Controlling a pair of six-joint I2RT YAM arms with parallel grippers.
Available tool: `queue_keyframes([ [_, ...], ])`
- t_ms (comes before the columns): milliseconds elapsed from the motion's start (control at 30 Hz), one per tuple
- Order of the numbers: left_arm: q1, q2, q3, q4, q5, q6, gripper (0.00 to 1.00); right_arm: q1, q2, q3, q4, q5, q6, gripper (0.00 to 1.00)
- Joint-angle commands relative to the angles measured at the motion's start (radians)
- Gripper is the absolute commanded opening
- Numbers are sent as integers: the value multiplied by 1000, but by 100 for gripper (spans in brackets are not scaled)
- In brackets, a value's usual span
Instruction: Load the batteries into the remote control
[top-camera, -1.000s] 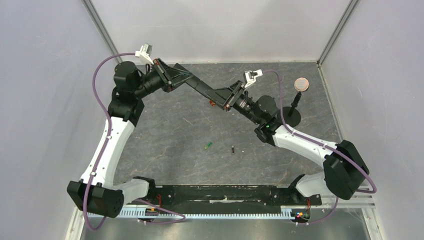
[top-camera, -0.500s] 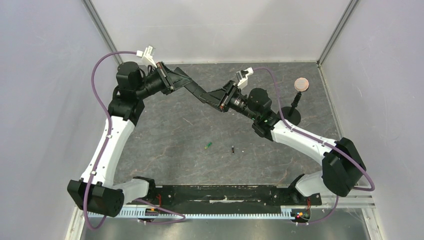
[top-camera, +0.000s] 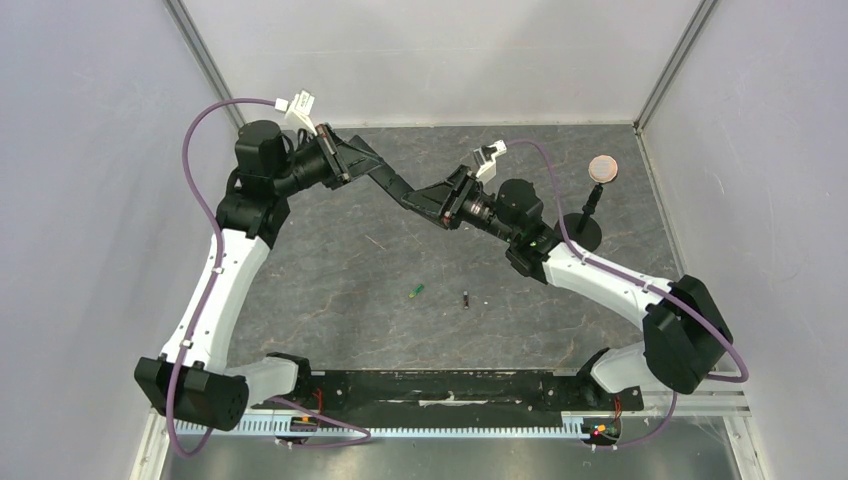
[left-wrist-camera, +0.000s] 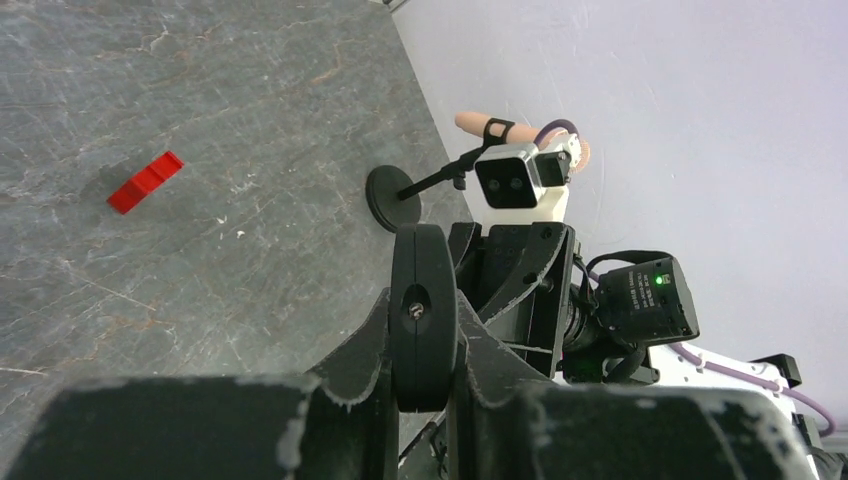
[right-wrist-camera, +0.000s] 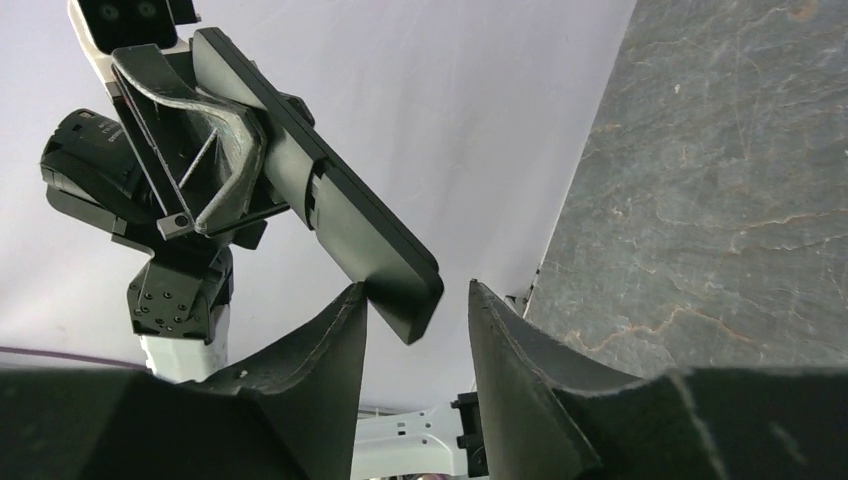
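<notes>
Top external view showed both arms raised over the far part of the grey table (top-camera: 330, 290), meeting at the remote control (top-camera: 400, 188). The left gripper (top-camera: 365, 168) held one end of this slim black bar in the air, and the right gripper (top-camera: 428, 200) sat at its other end. Both batteries lay loose on the table nearer the arm bases, well apart from the remote: the green battery (top-camera: 416, 291) to the left and the dark battery (top-camera: 467, 298) just to its right, near each other but not touching. A black stand (top-camera: 583, 235) with a tan disc stood at the far right.

From the left wrist, the left gripper's fingers (left-wrist-camera: 360, 350) were clamped against the remote, seen end-on as a narrow upright edge. A small red box (left-wrist-camera: 145, 182) lay on the table beyond.

From the right wrist, the remote's free end sat between the right gripper's fingers (right-wrist-camera: 520, 350), which stood apart. A clear gap showed on one side of the bar. Whether the other finger touched it could not be told.
</notes>
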Motion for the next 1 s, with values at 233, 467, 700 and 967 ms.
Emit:
queue_keyframes([
  [233, 2, 7, 35, 28, 22, 59, 2, -14, 18, 20, 23, -8, 1, 33],
  [467, 2, 1, 33, -22, -43, 163, 2, -17, 14, 69, -97, -20, -23, 25],
  [700, 1, -18, -33, 15, -43, 214, 2, -26, 3, 90, -88, -26, -31, 4],
  [967, 1, -34, -131, 12, -132, 284, 2, -49, -89, 21, 54, 26, -95, 0],
])
